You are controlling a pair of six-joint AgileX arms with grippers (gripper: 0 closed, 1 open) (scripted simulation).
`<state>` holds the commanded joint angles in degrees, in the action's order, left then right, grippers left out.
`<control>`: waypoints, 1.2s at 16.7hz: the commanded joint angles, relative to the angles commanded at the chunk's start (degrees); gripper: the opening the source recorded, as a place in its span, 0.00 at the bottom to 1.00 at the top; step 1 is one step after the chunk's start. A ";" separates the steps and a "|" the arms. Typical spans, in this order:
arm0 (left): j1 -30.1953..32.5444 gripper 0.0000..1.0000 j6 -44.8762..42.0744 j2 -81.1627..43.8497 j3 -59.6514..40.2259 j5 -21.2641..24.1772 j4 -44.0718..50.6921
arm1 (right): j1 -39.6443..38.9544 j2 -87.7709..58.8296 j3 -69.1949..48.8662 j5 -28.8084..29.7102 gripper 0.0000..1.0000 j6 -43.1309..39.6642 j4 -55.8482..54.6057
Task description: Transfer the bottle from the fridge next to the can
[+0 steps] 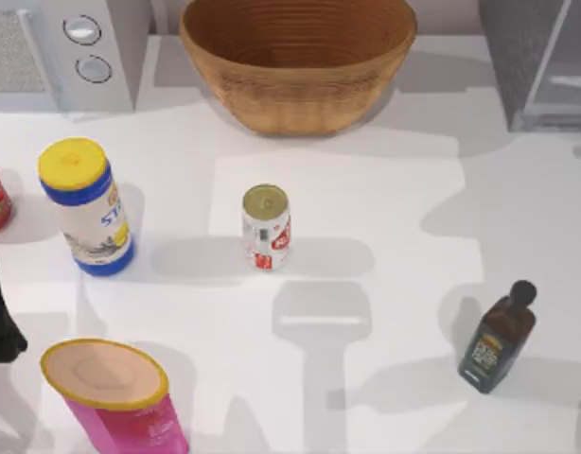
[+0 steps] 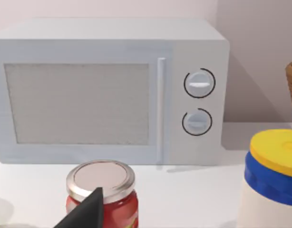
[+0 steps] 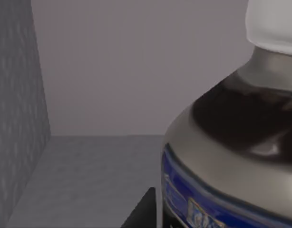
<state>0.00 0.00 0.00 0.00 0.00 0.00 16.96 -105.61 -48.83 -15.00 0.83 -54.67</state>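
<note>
The table [image 1: 385, 189] is white and carries everything. At its far right corner stands the fridge [image 1: 536, 57], dark grey and textured, with its paler door panel swung open. The right wrist view looks into the fridge [image 3: 22, 95]: a textured grey wall, a plain back and a grey floor. The bottle [image 3: 231, 156] stands upright on that floor, close to the camera, with a white cap, dark liquid at the shoulder and a blue-edged label below. A dark fingertip [image 3: 143, 211] of the right gripper pokes up just beside the bottle's label; whether the gripper is clenched on the bottle or released cannot be told.

A light-grey microwave [image 2: 108, 90] with two round knobs sits at the far left corner, and a wicker basket [image 1: 298, 57] stands between it and the fridge. A pink canister [image 1: 115, 397] is at the near left, and a white canister [image 1: 87, 203] with a yellow lid is behind it.

The can [image 1: 266, 227] stands upright near the middle of the table, well apart from the fridge. A dark olive bottle [image 1: 499, 336] stands at the near right. A red jar [image 2: 103, 194] sits at the left edge, and the left gripper's dark fingertip [image 2: 84, 213] shows in front of it; that arm [image 1: 2, 322] is at the left edge, its grip state impossible to tell.
</note>
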 joint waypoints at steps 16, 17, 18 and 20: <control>0.00 1.00 0.00 0.00 0.00 0.00 0.00 | -14.56 5.22 4.20 12.19 0.00 -0.74 -3.64; 0.00 1.00 0.00 0.00 0.00 0.00 0.00 | -18.52 4.93 3.80 15.42 0.00 -0.93 -4.03; 0.00 1.00 0.00 0.00 0.00 0.00 0.00 | -22.36 4.58 3.52 18.83 0.00 -1.11 -4.57; 0.00 1.00 0.00 0.00 0.00 0.00 0.00 | -30.01 3.64 3.39 25.96 0.00 -1.38 -6.06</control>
<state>0.00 0.00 0.00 0.00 0.00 0.00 -13.05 -101.97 -45.44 10.96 -0.55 -60.73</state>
